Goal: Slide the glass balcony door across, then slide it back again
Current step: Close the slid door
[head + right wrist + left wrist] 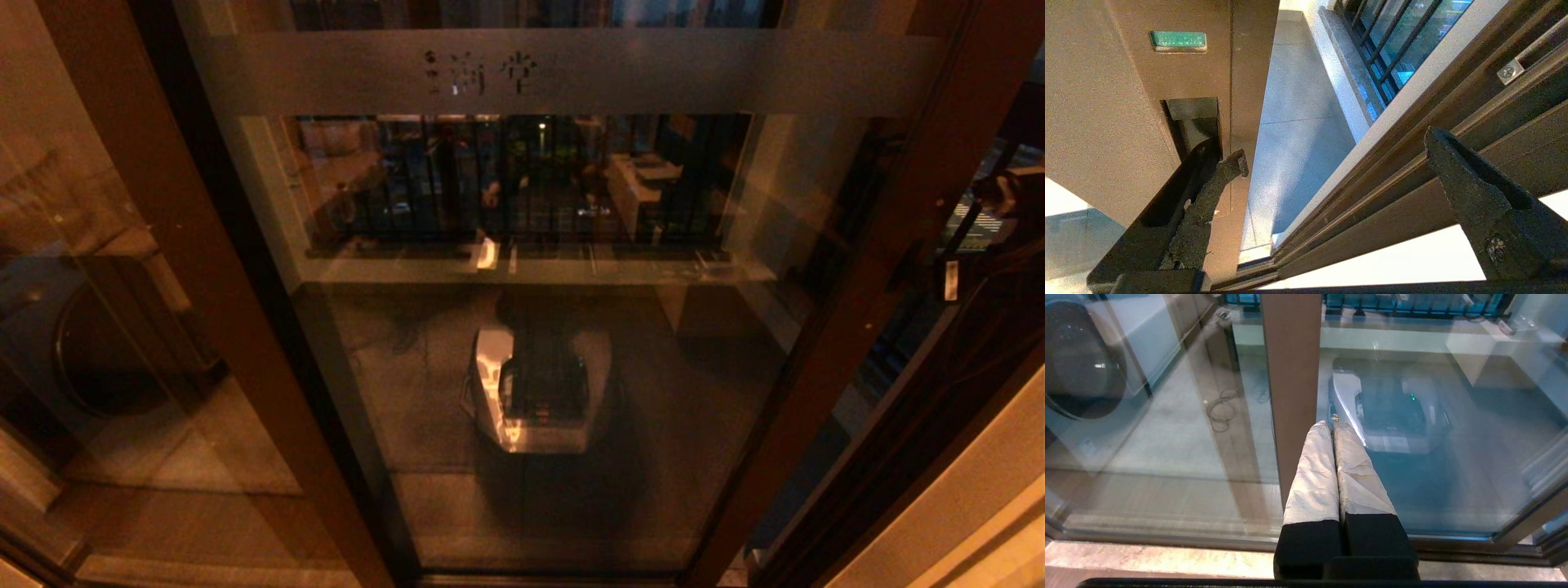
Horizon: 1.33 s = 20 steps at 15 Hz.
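The glass balcony door point(865, 269) fills the head view, with a frosted band of characters point(482, 72) near its top and a reddish-brown stile on the right. A narrow gap shows between that stile point(1126, 102) and the jamb point(1412, 183). My right gripper point(1337, 146) is open across this gap. One finger point(1224, 171) lies against the stile at the recessed handle point(1192, 118); the other point(1457, 163) is on the jamb side. My left gripper point(1333, 424) is shut on nothing, its white-wrapped tips beside a brown upright point(1290, 375) low on the glass.
A washing machine point(98, 351) stands behind the fixed panel on the left. The robot's base is reflected in the glass point(539, 392). A balcony railing point(1392, 36) and tiled floor point(1298, 122) lie beyond the gap. A pale wall point(963, 506) borders the jamb on the right.
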Motion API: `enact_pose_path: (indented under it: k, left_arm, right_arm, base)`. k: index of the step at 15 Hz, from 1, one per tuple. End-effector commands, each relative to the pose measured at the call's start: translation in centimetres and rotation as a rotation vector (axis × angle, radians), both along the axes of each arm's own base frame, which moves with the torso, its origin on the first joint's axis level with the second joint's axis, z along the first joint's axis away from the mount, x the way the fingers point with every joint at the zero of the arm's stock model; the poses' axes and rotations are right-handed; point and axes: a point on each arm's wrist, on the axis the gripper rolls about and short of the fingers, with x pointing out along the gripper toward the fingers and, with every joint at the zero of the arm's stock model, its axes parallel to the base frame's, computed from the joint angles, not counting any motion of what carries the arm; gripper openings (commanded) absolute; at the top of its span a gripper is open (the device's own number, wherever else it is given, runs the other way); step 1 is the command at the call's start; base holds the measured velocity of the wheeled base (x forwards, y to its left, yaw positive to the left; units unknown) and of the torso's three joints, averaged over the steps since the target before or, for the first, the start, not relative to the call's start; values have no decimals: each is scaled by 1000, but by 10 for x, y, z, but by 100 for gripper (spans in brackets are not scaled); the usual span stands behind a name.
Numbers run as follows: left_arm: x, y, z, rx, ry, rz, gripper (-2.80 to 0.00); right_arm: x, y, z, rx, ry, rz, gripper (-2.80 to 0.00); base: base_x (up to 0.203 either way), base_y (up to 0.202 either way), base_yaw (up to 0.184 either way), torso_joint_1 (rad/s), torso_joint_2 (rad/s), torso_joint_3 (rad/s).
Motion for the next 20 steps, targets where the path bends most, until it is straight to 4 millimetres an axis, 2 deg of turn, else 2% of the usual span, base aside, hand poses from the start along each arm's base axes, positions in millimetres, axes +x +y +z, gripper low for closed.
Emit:
enact_pose_path:
  k: [1,15,20]
  left_arm:
    - [0,0,0,0,1,1,-280]
    - [0,0,0,0,1,1,-280]
    - [0,0,0,0,1,1,-280]
  right_arm:
    - [1,-1,-2,0,5,-5,0]
    - [2,-10,-6,-8,21,-25,0]
    - [5,-23,-3,-15,10,-55,0]
  base:
    - [0,0,0,0,0,0]
    - [0,0,0,0,0,0]
    - [0,0,0,0,0,0]
